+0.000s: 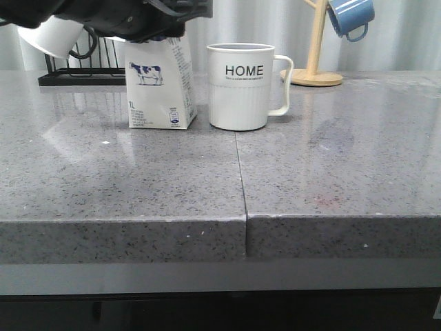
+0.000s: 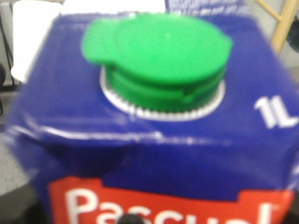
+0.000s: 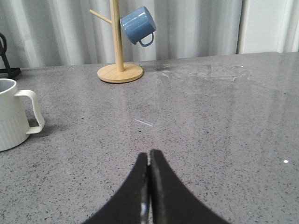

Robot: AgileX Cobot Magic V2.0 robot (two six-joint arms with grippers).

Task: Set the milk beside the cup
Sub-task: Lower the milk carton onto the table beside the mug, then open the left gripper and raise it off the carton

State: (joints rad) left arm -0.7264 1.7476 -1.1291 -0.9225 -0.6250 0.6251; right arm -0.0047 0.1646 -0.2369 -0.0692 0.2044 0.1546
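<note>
The milk [image 1: 160, 89], a white carton with a cow picture, stands on the counter just left of the cup [image 1: 238, 86], a narrow gap between them. The cup is a white ribbed mug lettered "HOME", handle to the right. My left gripper [image 1: 148, 27] is down over the carton's top and hides it. The left wrist view is filled by the milk's [image 2: 154, 140] blue top, green cap [image 2: 156, 56] and red label, with dark finger parts at the lower corners. My right gripper [image 3: 149, 155] is shut and empty, well above the counter right of the cup [image 3: 10, 116].
A wooden mug tree [image 1: 317, 48] with a blue mug [image 1: 351, 17] stands behind the cup to the right. A black wire rack [image 1: 76, 77] with a white mug [image 1: 52, 34] is at the back left. A seam [image 1: 241, 179] runs across the grey counter.
</note>
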